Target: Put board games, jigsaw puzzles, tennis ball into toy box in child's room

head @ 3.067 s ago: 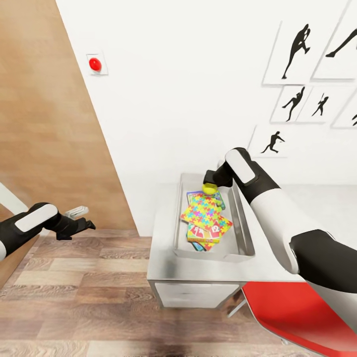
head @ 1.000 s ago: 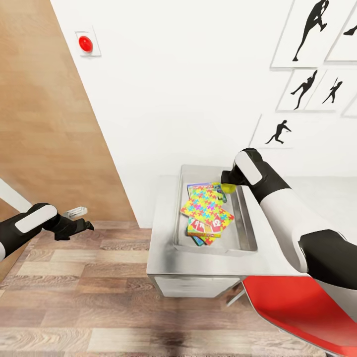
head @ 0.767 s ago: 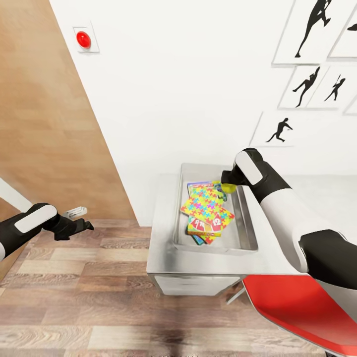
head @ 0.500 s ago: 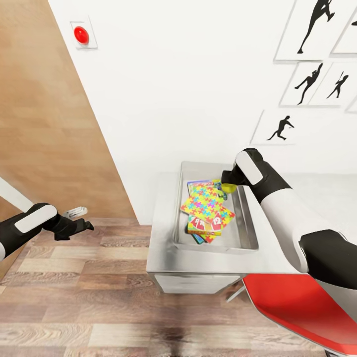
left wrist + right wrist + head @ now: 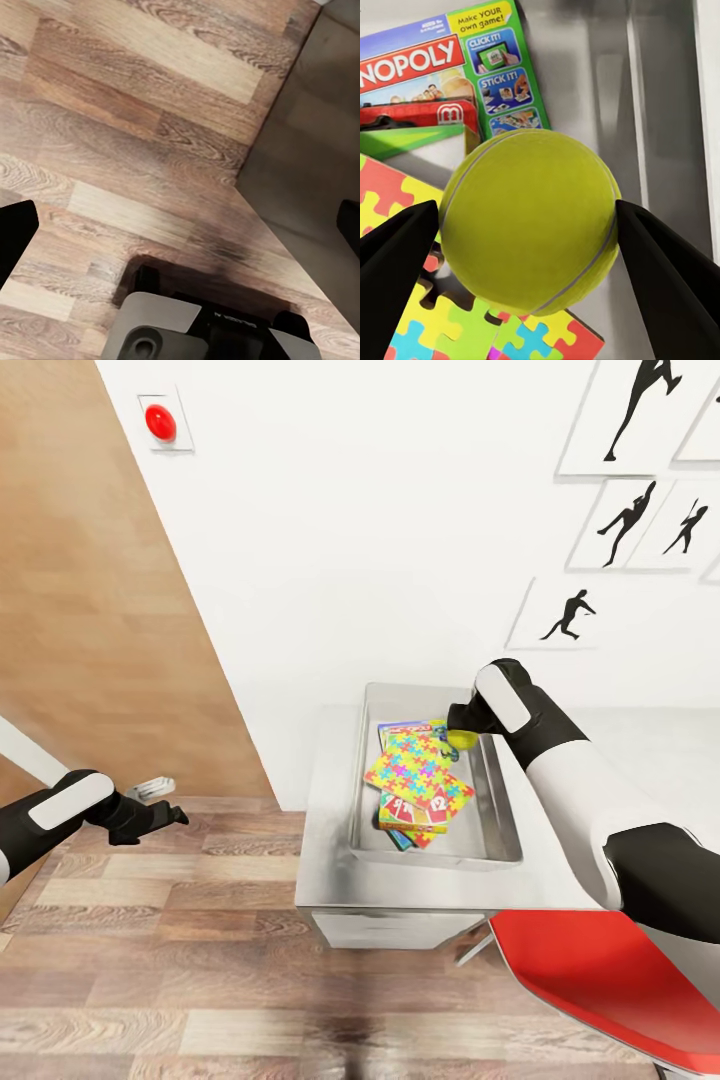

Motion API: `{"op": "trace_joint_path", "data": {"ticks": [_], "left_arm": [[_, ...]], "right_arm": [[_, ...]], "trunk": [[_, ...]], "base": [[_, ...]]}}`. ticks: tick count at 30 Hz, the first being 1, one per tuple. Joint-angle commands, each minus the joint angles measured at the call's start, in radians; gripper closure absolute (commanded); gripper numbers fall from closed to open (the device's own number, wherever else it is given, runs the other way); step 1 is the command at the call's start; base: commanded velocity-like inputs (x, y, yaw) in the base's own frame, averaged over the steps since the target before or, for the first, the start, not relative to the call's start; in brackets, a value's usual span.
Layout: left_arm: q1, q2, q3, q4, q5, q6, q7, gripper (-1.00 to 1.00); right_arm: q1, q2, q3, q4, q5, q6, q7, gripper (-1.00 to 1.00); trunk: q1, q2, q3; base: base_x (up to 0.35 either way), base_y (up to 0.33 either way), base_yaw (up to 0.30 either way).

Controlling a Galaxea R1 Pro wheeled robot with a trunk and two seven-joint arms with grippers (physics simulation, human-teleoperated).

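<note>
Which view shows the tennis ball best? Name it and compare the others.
The right wrist view: the tennis ball looms large between the right gripper fingers, over the jigsaw puzzles. In the head view it is a small yellow spot at the gripper. The left wrist view looks at wood floor.

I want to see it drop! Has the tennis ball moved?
Yes. The tennis ball, held in the right tool, went from above the jigsaw puzzle toward the toy box's right wall.

Right arm reaching forward, left arm held out low

The right gripper (image 5: 459, 732) clamps a tennis ball (image 5: 531, 219) between its fingers (image 5: 396, 251); the left gripper (image 5: 165, 803) hangs out to the side, fingers spread wide.
</note>
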Motion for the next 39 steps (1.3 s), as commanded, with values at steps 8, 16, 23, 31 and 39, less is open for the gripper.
{"op": "trace_joint_path", "data": {"ticks": [8, 16, 23, 31, 39], "left_arm": [[-0.002, 0.002, -0.006, -0.002, 0.011, -0.002, 0.008, -1.00], [-0.002, 0.002, -0.007, -0.002, 0.011, -0.002, 0.008, -1.00], [-0.002, 0.002, -0.006, -0.002, 0.011, -0.002, 0.007, -1.00], [-0.002, 0.003, -0.007, -0.002, 0.011, -0.002, 0.007, -1.00], [-0.002, 0.003, -0.007, -0.002, 0.011, -0.002, 0.007, -1.00]], "right_arm": [[-0.001, 0.000, 0.007, -0.001, -0.010, 0.003, -0.009, 1.00], [-0.001, 0.000, 0.007, -0.002, -0.010, 0.011, -0.010, 1.00], [-0.004, 0.000, 0.005, -0.006, -0.010, 0.013, -0.011, 1.00], [-0.004, 0.001, 0.005, -0.010, -0.010, 0.011, -0.013, 1.00], [-0.005, 0.000, 0.005, -0.010, -0.010, 0.013, -0.013, 1.00]], "trunk": [[0.001, -0.002, -0.002], [0.001, -0.002, -0.002], [0.001, -0.002, -0.002], [0.001, -0.002, -0.002], [0.001, -0.002, -0.002]], "base": [[0.000, 0.000, 0.000], [0.000, 0.000, 0.000], [0.000, 0.000, 0.000], [0.000, 0.000, 0.000], [0.000, 0.000, 0.000]]}}
